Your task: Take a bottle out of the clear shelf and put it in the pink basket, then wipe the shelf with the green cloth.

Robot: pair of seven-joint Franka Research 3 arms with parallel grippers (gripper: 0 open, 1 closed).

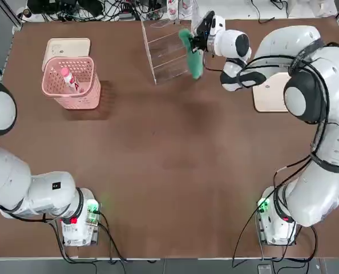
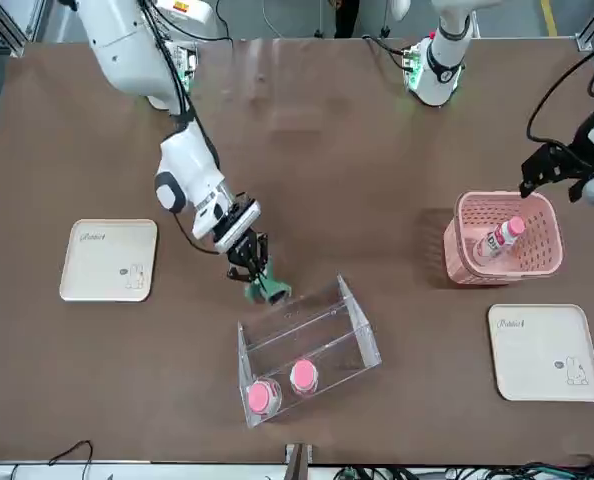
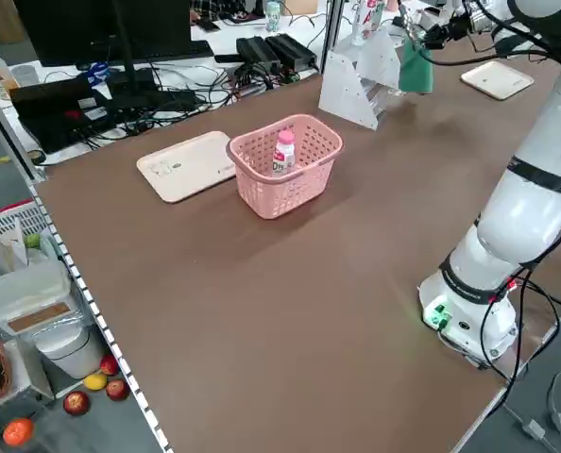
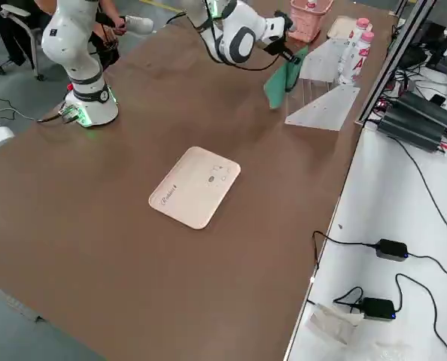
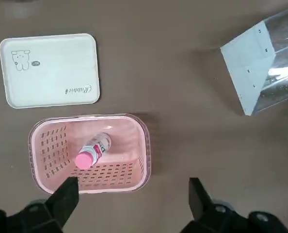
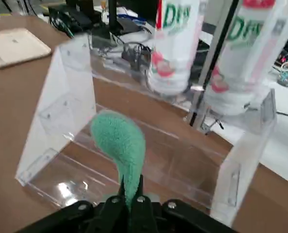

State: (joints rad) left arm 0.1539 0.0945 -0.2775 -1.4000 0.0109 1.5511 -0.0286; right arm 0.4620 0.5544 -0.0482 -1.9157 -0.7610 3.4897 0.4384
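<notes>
We see the green cloth [image 1: 191,55] pinched at one end between the closed fingers of the right gripper [image 1: 201,35], hanging down beside the open side of the clear shelf [image 1: 167,51]. In the right wrist view the cloth [image 6: 120,145] stands in front of the shelf's lower tier; we cannot tell whether it touches the acrylic. Two bottles [image 2: 280,386] remain at the shelf's far end. One bottle [image 1: 70,79] lies tilted inside the pink basket [image 1: 72,98], which sits well apart from the shelf, just beside a cream tray [image 1: 67,47]. The left gripper [image 5: 132,194] hovers above the basket with its fingers spread wide, holding nothing. A second cream tray [image 2: 109,259] lies near the right arm.
</notes>
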